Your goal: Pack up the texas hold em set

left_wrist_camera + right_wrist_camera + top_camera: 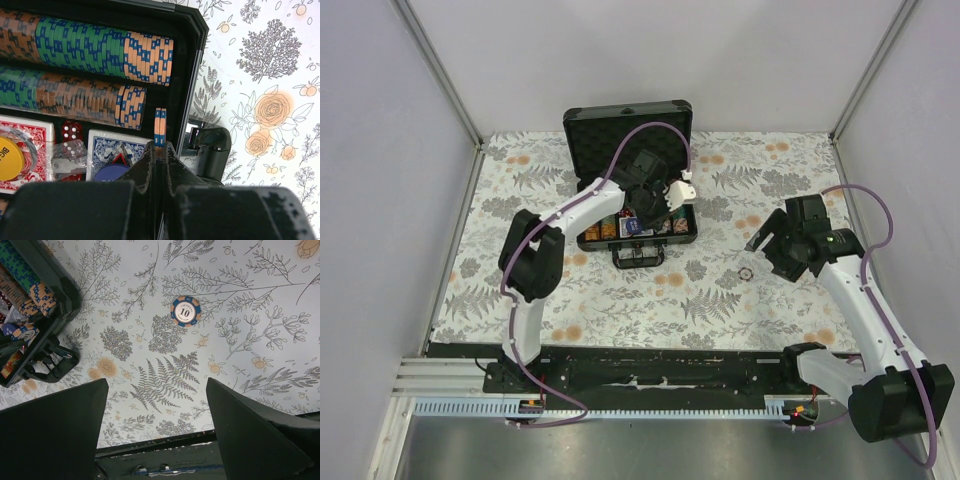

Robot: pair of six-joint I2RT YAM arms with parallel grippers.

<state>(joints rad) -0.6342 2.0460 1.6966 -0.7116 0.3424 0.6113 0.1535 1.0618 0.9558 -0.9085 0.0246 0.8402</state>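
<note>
Packing chips into the open briefcase (620, 128), with one stray left on the table (260, 300).
Left gripper (160, 150) seems to pinch two orange-and-blue chips (160, 126) edge-on, suiting the chip row (100, 97); right gripper (157, 385), fingers spread, hovers over the loose 10 chip (184, 311).

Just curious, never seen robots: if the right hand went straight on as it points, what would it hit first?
The right hand would probably meet the flowered tablecloth first, just short of the lone chip marked 10; depth is unclear.
</note>
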